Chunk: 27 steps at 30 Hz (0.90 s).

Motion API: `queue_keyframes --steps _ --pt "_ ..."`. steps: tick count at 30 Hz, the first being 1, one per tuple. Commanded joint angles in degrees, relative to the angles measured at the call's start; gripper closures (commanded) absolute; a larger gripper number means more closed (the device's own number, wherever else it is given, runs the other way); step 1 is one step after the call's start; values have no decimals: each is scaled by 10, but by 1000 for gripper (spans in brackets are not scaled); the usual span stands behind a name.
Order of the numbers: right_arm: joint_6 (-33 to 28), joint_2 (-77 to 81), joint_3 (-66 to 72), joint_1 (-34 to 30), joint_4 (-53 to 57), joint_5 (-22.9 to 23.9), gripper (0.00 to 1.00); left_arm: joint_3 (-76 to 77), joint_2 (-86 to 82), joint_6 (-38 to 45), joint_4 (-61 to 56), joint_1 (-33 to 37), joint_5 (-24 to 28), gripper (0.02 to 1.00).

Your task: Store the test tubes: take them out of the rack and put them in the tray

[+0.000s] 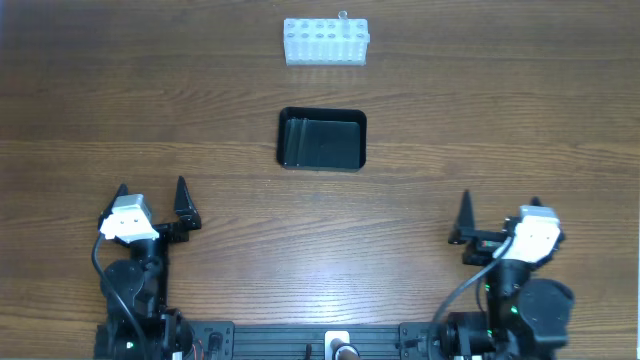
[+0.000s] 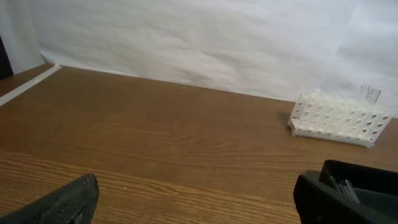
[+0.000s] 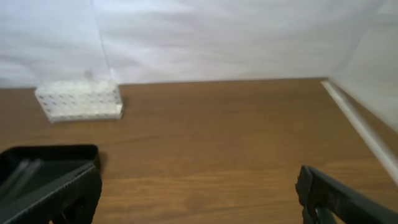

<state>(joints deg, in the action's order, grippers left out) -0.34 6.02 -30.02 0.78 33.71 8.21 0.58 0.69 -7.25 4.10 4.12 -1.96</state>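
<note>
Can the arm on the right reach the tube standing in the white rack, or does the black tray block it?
Probably yes. The right gripper is open, the tube sticks up from the rack, and the low tray lies beside the straight path, not across it.

Table (image 1: pixel 200 100) noted as mid-brown, streaked with darker wood grain. Rack (image 1: pixel 326 43) seen as white, patterned with rows of round holes. Test tube (image 1: pixel 343 16) in it recorded as clear. Tray (image 1: pixel 283 140) noted as glossy black. Left gripper (image 1: pixel 152 185) and right gripper (image 1: pixel 500 198) are marked by black fingers and white housings. Backdrop (image 2: pixel 186 37) recorded as white.
</note>
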Motion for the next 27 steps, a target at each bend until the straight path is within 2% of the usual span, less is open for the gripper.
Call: queue_keyframes --steps 1,4,9,18,27 --pt "-26 93 -99 -4 35 32 9 -2 -3 9 0 -3 -5 20" --pt "-24 172 -168 -3 51 25 9 -2 -3 9 0 -3 -5 20" --pt "-25 328 -267 31 59 -52 7 -2 -3 9 0 -3 -5 20" --pt "-25 534 -370 72 14 -40 7 -2 -3 9 0 -3 -5 23" --pt "-25 683 -397 123 -136 -33 7 -2 -3 9 0 -3 -5 20"
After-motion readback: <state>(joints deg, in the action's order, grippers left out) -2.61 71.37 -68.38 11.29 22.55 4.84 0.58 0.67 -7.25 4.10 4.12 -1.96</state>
